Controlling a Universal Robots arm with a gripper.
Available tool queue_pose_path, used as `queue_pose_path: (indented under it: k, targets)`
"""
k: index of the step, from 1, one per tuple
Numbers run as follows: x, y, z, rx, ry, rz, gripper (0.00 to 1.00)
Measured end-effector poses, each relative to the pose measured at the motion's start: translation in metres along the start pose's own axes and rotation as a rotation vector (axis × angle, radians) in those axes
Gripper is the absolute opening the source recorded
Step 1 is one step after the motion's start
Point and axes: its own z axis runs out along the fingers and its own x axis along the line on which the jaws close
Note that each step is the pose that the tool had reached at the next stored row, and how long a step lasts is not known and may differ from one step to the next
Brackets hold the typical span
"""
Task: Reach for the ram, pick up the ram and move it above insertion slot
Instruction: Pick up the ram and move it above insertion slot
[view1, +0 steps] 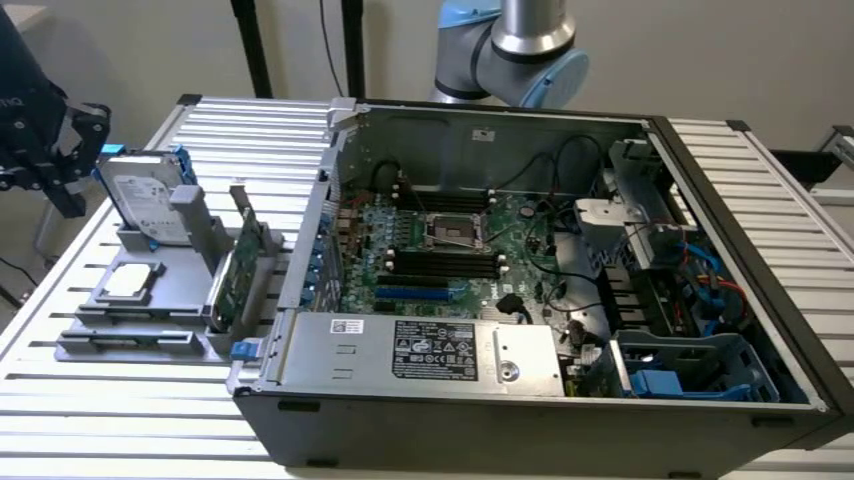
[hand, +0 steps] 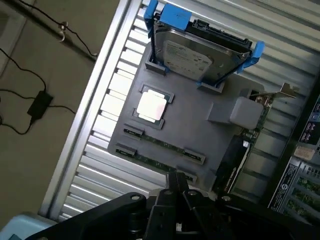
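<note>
Gripper (hand: 176, 176): tips drawn together, no gap showing, nothing held. It hangs above the gray tray (hand: 200, 120), over one end of the ram (hand: 152, 161).

Ram: thin green stick lying in the tray's outermost slot, clips at both ends. Its long axis runs along the tray edge farthest from the hard drive (hand: 200, 50), parallel to a second green stick (hand: 167, 146) just beside it. The end nearest the gripper is hidden by the tips – chips on the stick too small to make out.

Square chip (hand: 151, 106) sits between drive and sticks. Green card (hand: 240, 150) stands at the tray's side, partly covered by the gripper body.
</note>
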Motion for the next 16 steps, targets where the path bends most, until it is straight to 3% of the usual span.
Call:
queue_pose_path:
  k: [16]
  targets:
    - [0.0,0.0,0.0,0.0001,0.0108,-0.29,0.11]
